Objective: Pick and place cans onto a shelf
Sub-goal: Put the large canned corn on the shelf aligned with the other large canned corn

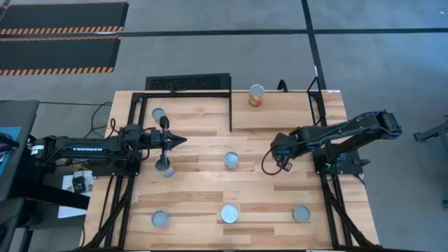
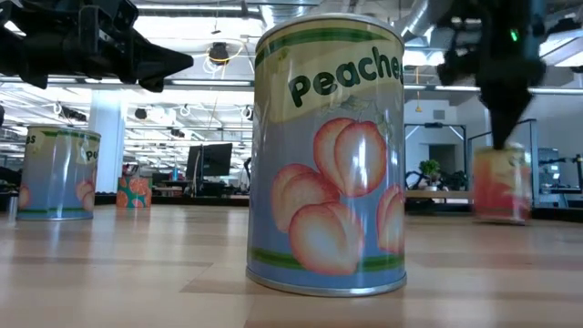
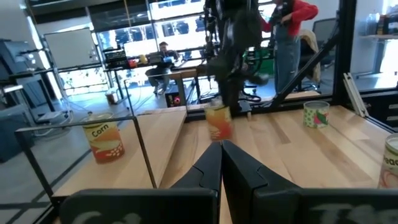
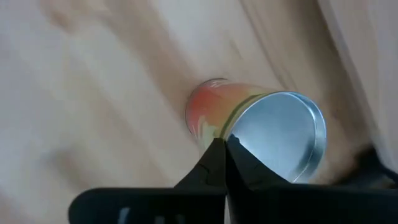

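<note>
Right gripper (image 4: 225, 144) above a can.
Jaws together, the can (image 4: 261, 127) just beyond their tips on the worktop (image 1: 203, 203); left gripper (image 1: 180, 141) also closed.

Peaches can (image 2: 328, 150) label running to the can's edge in low view, last letter visible. Behind it to the right, can (image 2: 500, 182) blurred, label unreadable, top hidden behind a dark arm. Far-left can (image 2: 56, 173) lettering mostly out of sight round its side. Left arm base in full view at the tabletop's left edge in the high view. Labels unreadable from above. Right wrist view: tabletop smeared around the can (image 4: 261, 127).
</note>
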Available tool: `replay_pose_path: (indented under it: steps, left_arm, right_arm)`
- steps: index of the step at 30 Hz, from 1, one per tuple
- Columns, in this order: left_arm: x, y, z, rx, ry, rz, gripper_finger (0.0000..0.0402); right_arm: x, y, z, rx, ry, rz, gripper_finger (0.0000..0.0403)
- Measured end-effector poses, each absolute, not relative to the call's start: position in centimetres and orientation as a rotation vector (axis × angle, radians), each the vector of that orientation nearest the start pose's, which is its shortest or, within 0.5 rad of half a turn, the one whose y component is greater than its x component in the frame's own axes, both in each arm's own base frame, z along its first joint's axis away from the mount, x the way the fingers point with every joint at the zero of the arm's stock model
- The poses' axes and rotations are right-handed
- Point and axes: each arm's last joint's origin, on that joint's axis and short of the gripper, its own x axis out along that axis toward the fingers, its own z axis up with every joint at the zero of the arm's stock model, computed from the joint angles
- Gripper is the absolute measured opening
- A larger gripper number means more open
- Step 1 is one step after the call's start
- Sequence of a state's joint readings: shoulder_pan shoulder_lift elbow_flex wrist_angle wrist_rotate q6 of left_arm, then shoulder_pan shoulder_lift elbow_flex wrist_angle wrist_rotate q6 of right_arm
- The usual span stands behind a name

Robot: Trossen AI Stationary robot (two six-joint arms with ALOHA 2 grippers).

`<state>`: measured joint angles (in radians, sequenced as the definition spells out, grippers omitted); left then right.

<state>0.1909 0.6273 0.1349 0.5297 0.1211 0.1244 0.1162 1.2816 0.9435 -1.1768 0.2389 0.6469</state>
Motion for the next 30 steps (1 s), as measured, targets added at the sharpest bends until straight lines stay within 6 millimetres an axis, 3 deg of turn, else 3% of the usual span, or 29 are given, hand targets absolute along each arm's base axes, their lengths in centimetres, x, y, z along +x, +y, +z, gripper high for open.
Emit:
replay_pose_path:
  steps: [6,12,20,25,30]
  left_arm:
    - [14.5,2.6,20.0,0.135,-0.034,0.121,0.0001]
    - [14.5,2.6,20.3,0.155,-0.069,0.125,0.0001]
    - [14.5,2.6,20.3,0.155,-0.067,0.131,0.0001]
    - [14.5,2.6,20.3,0.158,-0.066,0.132,0.0001]
    - [14.5,2.6,20.3,0.159,-0.067,0.133,0.0001]
  right_arm:
    - [22.4,1.4,28.1,0.192,1.223,-0.453,0.0004]
    - [26.7,-2.0,31.0,0.034,1.167,-0.442,0.0003]
    - [32.8,-8.1,30.2,-0.133,1.265,-0.406,0.0003]
    - [34.2,-10.5,28.2,-0.172,1.33,-0.391,0.0004]
    - [34.7,-11.4,27.2,-0.205,1.353,-0.372,0.0003]
